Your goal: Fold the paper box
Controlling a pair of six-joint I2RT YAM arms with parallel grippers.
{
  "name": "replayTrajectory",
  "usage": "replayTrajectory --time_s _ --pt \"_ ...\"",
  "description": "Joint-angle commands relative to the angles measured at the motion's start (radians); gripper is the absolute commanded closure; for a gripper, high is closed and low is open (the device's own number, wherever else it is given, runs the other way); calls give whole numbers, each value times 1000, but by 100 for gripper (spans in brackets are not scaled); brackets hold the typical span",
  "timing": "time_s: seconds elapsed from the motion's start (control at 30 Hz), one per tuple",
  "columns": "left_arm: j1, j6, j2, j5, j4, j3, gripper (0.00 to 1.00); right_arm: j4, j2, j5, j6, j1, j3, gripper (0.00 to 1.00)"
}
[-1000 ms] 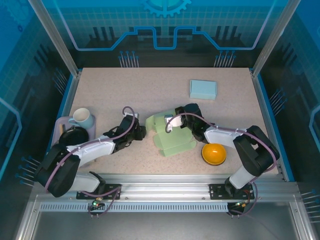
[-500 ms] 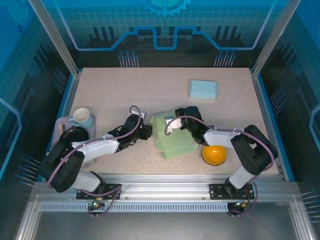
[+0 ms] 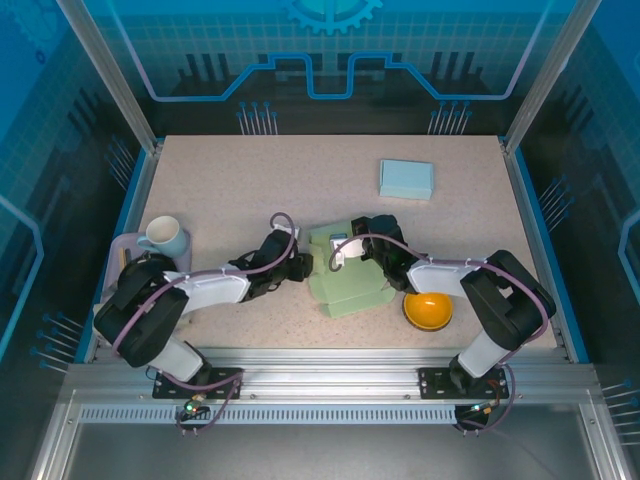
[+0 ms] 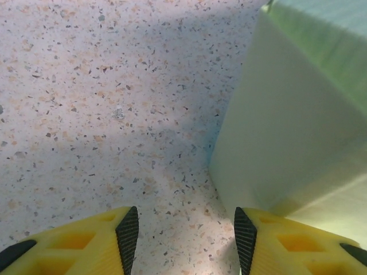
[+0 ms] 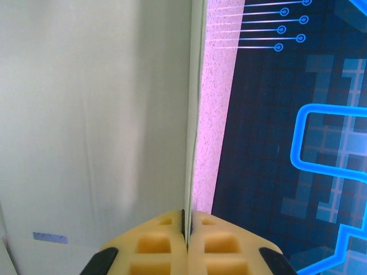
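Your left hand (image 3: 300, 266) has been closing in from 9 o'clock and is now hanging released, fingers apart with nothing between them. It is just beside the left wall of the paper box (image 3: 348, 278), which is sitting on the worktop (image 3: 250, 180) slightly toward 6 o'clock from centre, so you are likely getting set to work that side. Your right hand (image 3: 347, 247) is staying clenched on a thin upright panel at the paper box's 12 o'clock edge. The orange bowl (image 3: 428, 309) is sitting near its 4 o'clock by your right arm and may be crowding it, while the blue box (image 3: 406, 179) at 1 o'clock and the mug (image 3: 165, 236) at 9 o'clock are lying well apart.

The left wrist view's right edge crops the paper box (image 4: 298, 126)
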Motion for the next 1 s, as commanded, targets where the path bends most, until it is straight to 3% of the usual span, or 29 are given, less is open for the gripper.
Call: replayTrajectory --time_s 0.0,0.6,0.97 --pt "-9 -20 12 -14 44 43 47 12 -2 5 9 28 -21 100" --pt "-65 -17 3 97 160 -12 45 66 10 46 -1 40 -52 100" --pt "-70 12 -65 -63 50 -19 45 279 -75 99 46 68 -79 100"
